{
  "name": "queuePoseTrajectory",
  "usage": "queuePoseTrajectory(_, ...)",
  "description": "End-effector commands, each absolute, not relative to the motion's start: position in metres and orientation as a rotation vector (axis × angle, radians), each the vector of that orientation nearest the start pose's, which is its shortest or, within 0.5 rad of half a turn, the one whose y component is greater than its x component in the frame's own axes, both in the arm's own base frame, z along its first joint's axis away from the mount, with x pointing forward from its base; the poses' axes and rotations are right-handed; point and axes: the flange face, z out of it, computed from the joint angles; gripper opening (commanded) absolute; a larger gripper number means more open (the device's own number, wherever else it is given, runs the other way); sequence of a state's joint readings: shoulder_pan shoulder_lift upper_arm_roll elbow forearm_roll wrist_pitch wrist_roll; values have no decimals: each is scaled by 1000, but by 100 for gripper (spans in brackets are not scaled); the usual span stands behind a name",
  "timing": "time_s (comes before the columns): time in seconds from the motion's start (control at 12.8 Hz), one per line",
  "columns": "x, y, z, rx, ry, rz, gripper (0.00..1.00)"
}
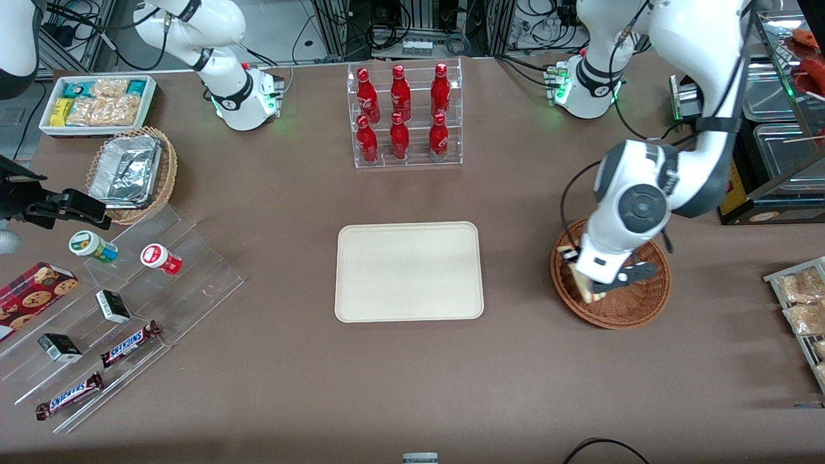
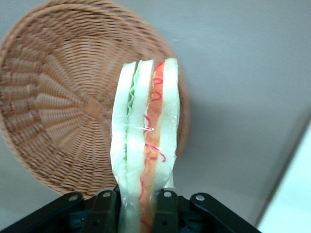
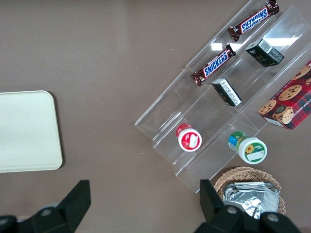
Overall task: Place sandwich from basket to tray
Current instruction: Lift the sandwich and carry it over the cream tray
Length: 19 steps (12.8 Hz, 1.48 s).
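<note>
The gripper is gripping the sandwich between closed fingers, holding it lifted over the basket edge nearest the tray; judged mid-transfer, the next move is calling for carriage over the tray's centre, then lowering.

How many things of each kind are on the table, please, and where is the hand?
Red bottles: 6
Snickers bars: 2
Small dark boxes: 2
Round lidded cups: 2
Wicker baskets, counting the basket: 2
Tray: 1
Sandwich: 1
Total: 16
The hand holds the sandwich above the basket.
</note>
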<state>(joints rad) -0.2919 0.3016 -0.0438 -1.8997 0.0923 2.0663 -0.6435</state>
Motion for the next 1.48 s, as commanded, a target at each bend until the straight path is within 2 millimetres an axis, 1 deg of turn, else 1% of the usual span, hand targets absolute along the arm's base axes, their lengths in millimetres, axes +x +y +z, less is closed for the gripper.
queuePoseTrajectory(0.0, 574, -254, 337, -3022, -269, 119, 0)
queuePoseTrajectory(0.08, 574, -277, 333, -3049, -239, 140, 0)
queuePoseTrajectory(0.16, 570, -304, 322, -3058, -179, 190, 0)
queuePoseTrajectory(0.31, 566, -348, 307, -3091, -87, 224, 0)
queuePoseTrajectory(0.39, 565, -369, 306, -3106, -48, 223, 0)
queuePoseTrajectory(0.55, 558, -399, 296, -3118, 18, 221, 0)
queuePoseTrajectory(0.7, 551, -424, 285, -3125, 65, 231, 0)
queuePoseTrajectory(0.86, 543, -442, 275, -3125, 106, 242, 0)
queuePoseTrajectory(1.09, 537, -460, 264, -3125, 143, 251, 0)
queuePoseTrajectory(1.33, 532, -465, 247, -3113, 153, 280, 0)
queuePoseTrajectory(1.4, 532, -465, 240, -3108, 150, 292, 0)
